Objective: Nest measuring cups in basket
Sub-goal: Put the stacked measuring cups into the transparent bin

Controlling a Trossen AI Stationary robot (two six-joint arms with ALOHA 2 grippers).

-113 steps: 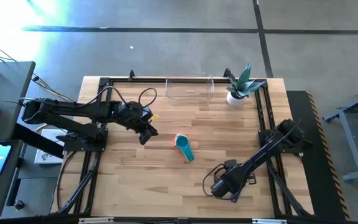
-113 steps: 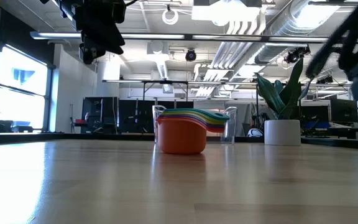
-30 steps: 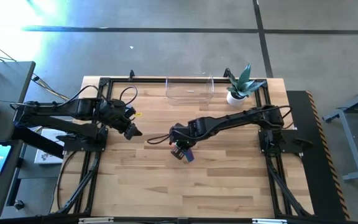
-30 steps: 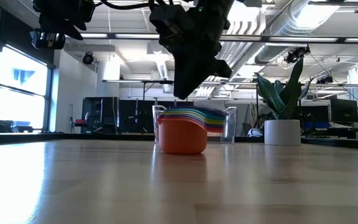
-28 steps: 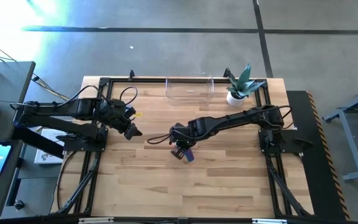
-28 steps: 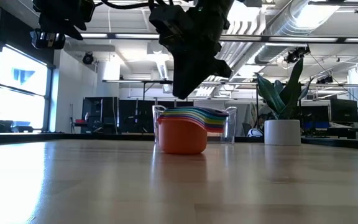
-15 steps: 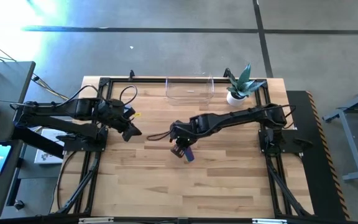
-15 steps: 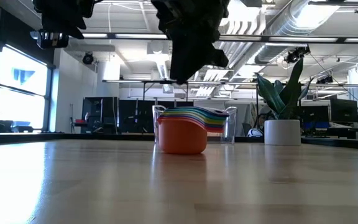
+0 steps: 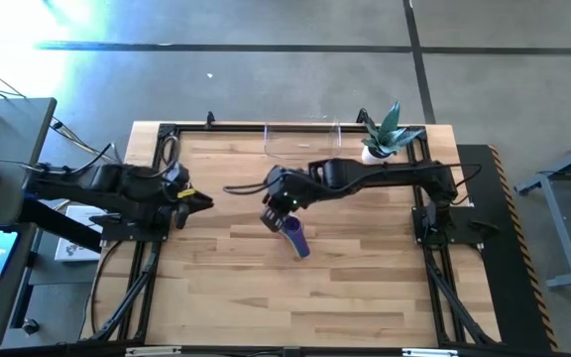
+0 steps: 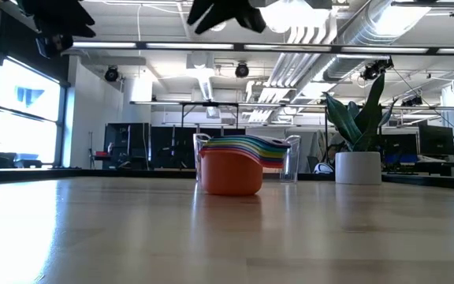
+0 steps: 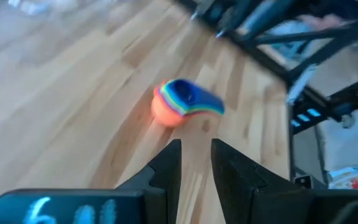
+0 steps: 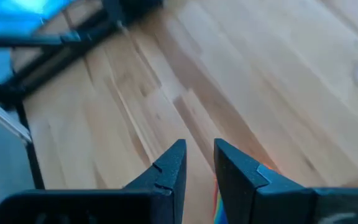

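The nested stack of measuring cups (image 9: 296, 239) sits mid-counter (image 9: 365, 288), orange outermost, just beside and below the right hand (image 9: 275, 207), which hovers over it untouching, fingers narrowly parted and empty. The left hand (image 9: 192, 199) waits near the counter's left edge, well apart, also narrowly parted and empty. One clear basket (image 9: 303, 143) stands at the far edge.
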